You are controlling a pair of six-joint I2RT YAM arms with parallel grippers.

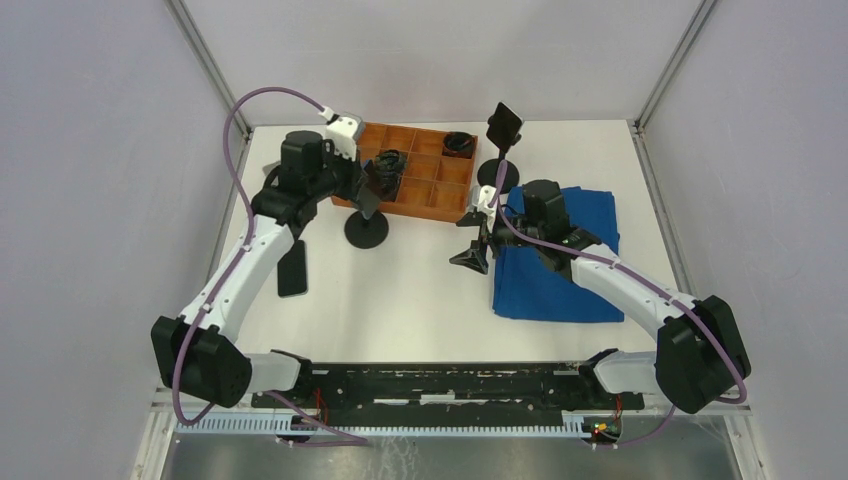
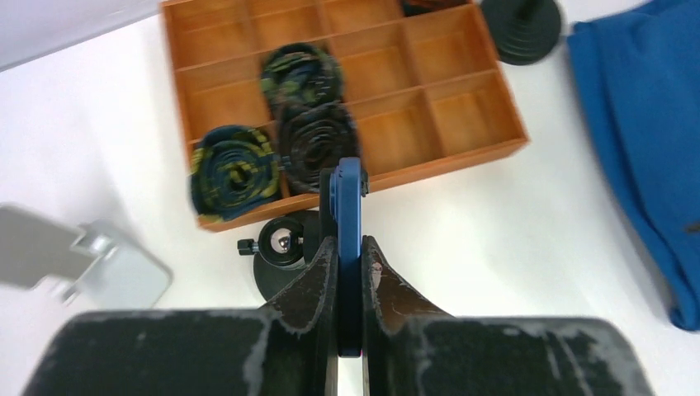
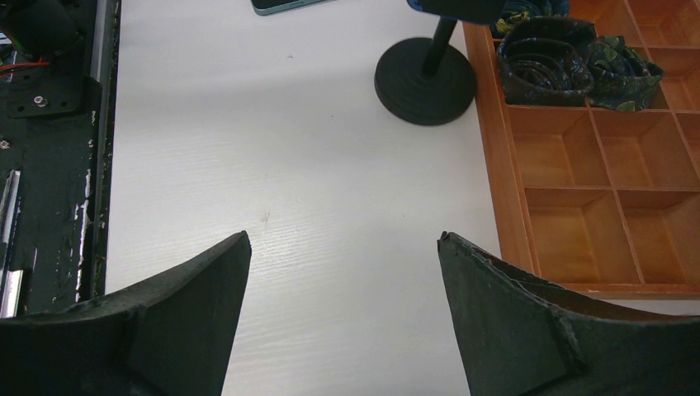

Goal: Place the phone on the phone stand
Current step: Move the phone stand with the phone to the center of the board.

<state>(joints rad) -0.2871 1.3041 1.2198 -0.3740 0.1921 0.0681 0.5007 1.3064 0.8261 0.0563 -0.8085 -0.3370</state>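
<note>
The phone stand's blue-edged plate stands on its edge, pinched between the two fingers (image 2: 318,280) of the left gripper (image 2: 349,247), which is closed tight on its faces. It is held off the table (image 1: 400,300), toward 11 o'clock on the tabletop in the top view, right at the near wall of the orange tray (image 2: 462,158). The phone stand (image 1: 367,228) is a black round base with a short pole, and it sits just on the 6 o'clock side of the gripper. In the left wrist view its ball-joint head lies close beside the plate's lower part, at about 8 o'clock from it.

The tray lies at 12 o'clock and is split into many compartments. Three dark coiled rolls (image 2: 314,140) sit in the compartments nearest the held plate. A second stand (image 1: 505,124) with a tilted black plate rises at 1 o'clock, just past the tray's right end. A blue cloth (image 1: 560,265) is spread at 3 o'clock. The phone (image 1: 292,268), black, lies flat at 9 o'clock under the left arm. A grey metal piece (image 2: 78,260) lies beyond the stand, at 10 o'clock.

The right gripper (image 3: 342,243) hangs over bare table near the centre, just off the cloth's left edge. Its jaws are spread wide with nothing between them.
</note>
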